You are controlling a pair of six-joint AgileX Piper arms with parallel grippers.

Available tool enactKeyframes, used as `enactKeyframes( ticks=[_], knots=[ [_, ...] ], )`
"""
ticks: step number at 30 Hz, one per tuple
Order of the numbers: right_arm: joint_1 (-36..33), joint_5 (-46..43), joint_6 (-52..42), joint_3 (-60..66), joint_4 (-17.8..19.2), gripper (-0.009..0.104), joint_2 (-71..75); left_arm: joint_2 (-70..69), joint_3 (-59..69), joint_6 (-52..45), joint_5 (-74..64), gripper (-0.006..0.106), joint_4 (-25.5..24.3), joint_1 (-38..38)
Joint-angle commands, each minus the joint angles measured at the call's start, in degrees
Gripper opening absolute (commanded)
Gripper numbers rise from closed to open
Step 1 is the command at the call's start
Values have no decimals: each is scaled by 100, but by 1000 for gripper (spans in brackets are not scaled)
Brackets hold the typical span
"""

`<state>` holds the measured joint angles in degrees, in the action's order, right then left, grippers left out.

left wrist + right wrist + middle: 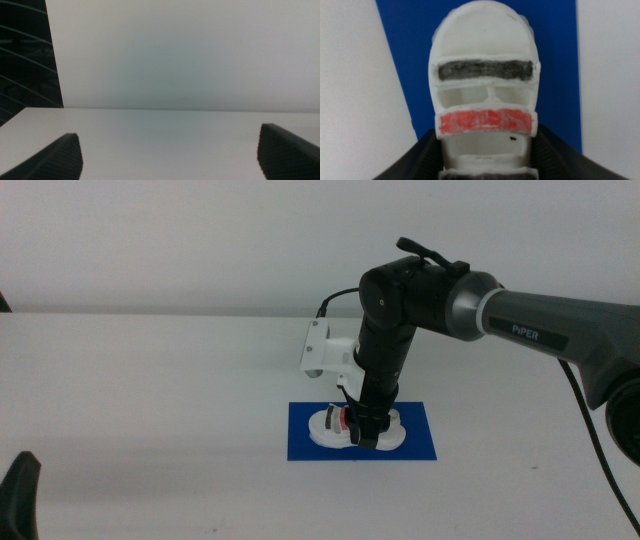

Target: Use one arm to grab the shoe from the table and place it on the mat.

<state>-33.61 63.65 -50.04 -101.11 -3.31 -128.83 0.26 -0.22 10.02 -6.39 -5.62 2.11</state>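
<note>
The counter is carrying the whole scene, a broad white surface running back to its far edge under a pale wall. The arm is reaching in from the right edge toward the middle of the counter, its forearm pointing steeply down and its white bracket jutting toward the left. The mat is lying flat near the centre of the counter, slightly toward the near edge. The shoe is sitting within the mat's outline, blue showing on all sides of it in the middle view. The right claw is straddling the shoe's middle, and the right wrist view is showing a jaw pressing against each side of the sole just behind the red strap, so the claw is partly closed and gripping the shoe. Judged from this, the placing step is nearing completion: the next move is calling for parting the jaws and lifting straight up so the shoe is not dragged off the mat. The left claw is waiting at the near left corner, jaws spread wide and holding nothing.
</note>
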Motion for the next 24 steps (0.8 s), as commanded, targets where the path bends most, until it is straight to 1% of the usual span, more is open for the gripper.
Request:
enactKeyframes(
  ticks=[1,4,6,7,8,9,12,15,16,19,21,24],
  knots=[
    [55,-107,64,-23,8,0,-49,-235,244,34,97,94,3,23],
    [55,-113,203,-23,8,2,-49,-235,244,34,97,94,3,23],
    [55,-113,227,-23,8,7,-49,-235,244,34,97,94,3,23],
    [55,-113,227,-23,8,12,-49,-235,244,34,97,94,3,23],
    [55,-113,227,-23,8,27,-49,-235,244,34,97,94,3,23],
    [55,-113,324,-23,31,48,-49,-235,244,34,97,94,3,23],
    [55,-207,538,-27,31,75,-9,-235,244,34,97,94,3,23],
    [45,-335,911,-36,31,91,251,-235,244,34,97,94,3,23],
    [45,-361,1022,-36,31,93,383,-235,244,34,97,94,3,23],
    [45,-333,1286,-36,56,93,1061,-235,244,34,97,94,3,23],
    [56,-323,1679,38,56,93,1719,-235,244,34,97,94,3,23],
    [196,-601,2154,649,-24,93,2935,-235,244,34,97,94,3,23]
  ],
)
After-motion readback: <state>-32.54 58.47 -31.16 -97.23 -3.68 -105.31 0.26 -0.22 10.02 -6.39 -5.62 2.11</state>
